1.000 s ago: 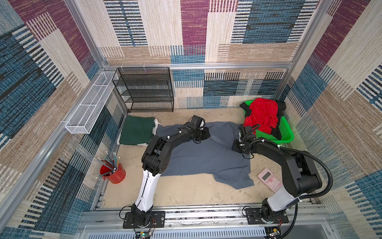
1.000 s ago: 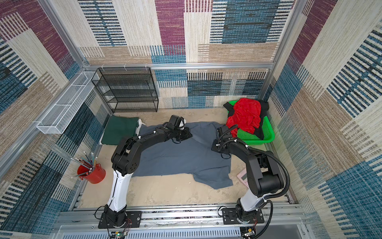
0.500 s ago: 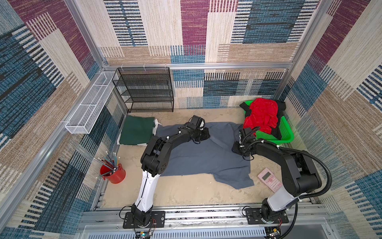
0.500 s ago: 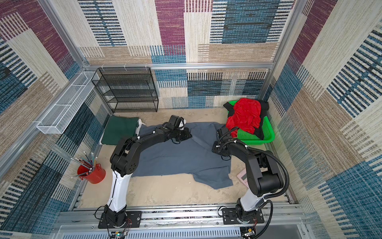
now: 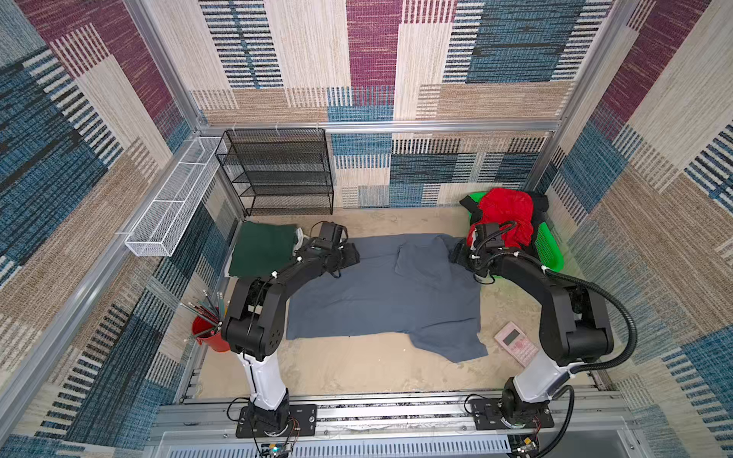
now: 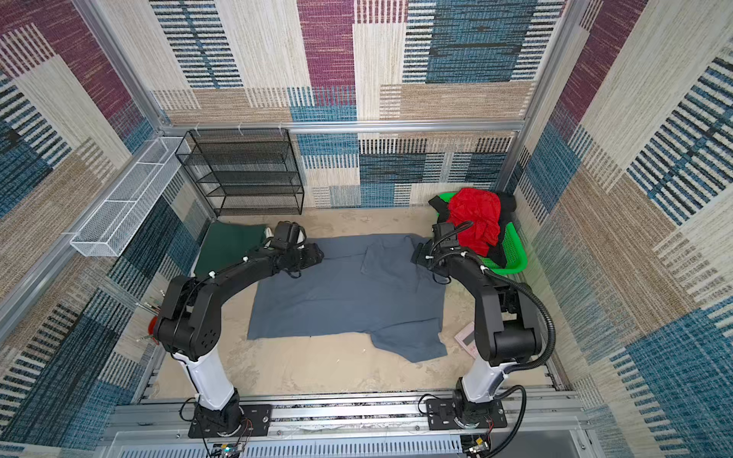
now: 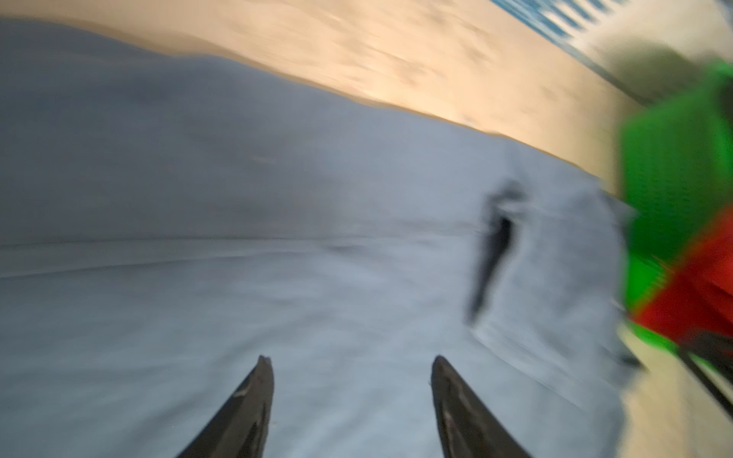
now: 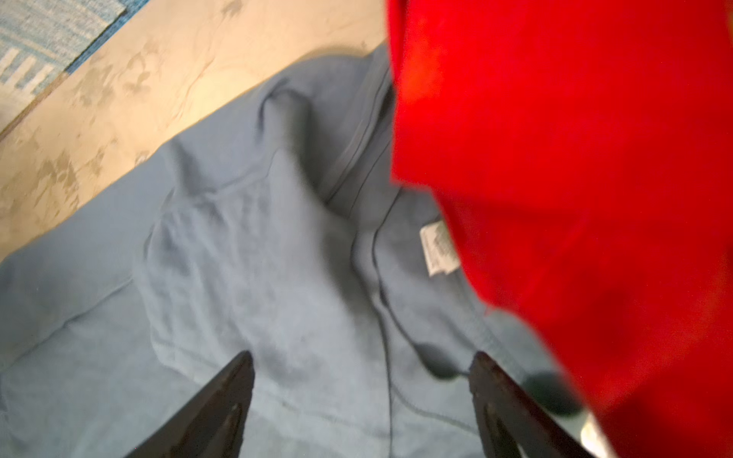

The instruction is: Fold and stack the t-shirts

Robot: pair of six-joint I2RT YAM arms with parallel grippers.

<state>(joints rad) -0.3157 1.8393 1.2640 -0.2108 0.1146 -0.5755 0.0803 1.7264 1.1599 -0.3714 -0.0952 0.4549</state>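
Grey t-shirt (image 8: 277,277)'s white tag (image 8: 436,248): print illegible

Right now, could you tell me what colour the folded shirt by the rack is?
Dark green; the folded shirt shows best in a top view.

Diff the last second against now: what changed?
The left gripper and the right gripper both opened, letting go of the folded-in sleeve of the grey t-shirt, which lies spread out. The left arm moved to the left, and the right arm a little towards the back. The folded dark green t-shirt and the red t-shirt in the green basket are unchanged.
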